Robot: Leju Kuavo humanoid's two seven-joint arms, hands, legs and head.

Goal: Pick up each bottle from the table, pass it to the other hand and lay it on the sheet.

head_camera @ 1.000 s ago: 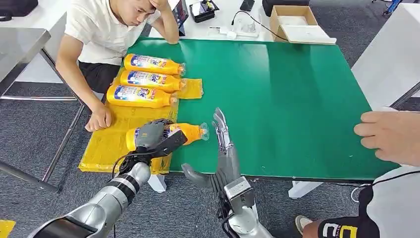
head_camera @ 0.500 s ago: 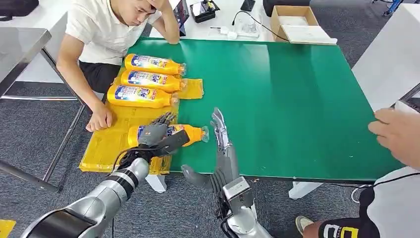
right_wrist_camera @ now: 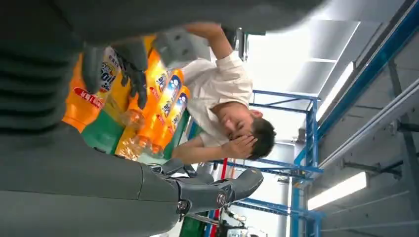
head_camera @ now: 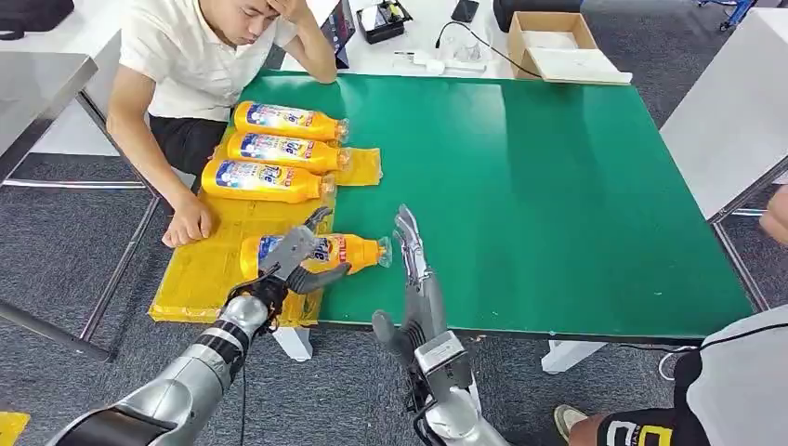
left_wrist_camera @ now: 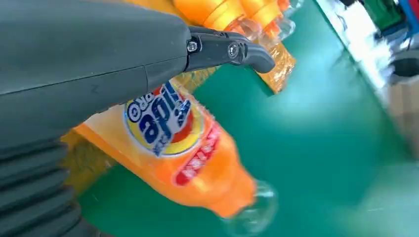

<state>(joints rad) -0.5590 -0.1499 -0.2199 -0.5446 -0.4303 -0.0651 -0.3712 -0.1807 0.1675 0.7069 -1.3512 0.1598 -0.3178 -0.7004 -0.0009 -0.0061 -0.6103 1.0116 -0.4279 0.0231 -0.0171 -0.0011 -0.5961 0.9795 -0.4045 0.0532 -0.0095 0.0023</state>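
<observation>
we see a green table [head_camera: 558, 186] and, on its left part, a yellow sheet [head_camera: 209, 265] that hangs a little over the near edge. a person in a white shirt [head_camera: 200, 56] sits at the far left corner, one hand [head_camera: 189, 225] resting on the sheet. three orange detergent bottles [head_camera: 274, 150] lie side by side on the far part of the sheet, caps pointing right.

a fourth orange bottle [head_camera: 348, 249] lies on its side at the sheet's right edge, its body on the sheet and its clear cap over the green surface. our left hand [head_camera: 295, 255] sits over the near end of this bottle with the fingers [head_camera: 316, 220] spread apart and lifted, the thumb below; we cannot see any finger pressing the bottle, so the hand looks open and holding nothing. in the left wrist view the bottle [left_wrist_camera: 183, 148] lies just beyond the thumb [left_wrist_camera: 232, 49], label up.

our right hand [head_camera: 415, 269] stands edge-on just right of the bottle's cap, fingers straight and pointing away from us, thumb out to the side, holding nothing.

a cardboard box [head_camera: 558, 42] lies beyond the table's far edge.
</observation>
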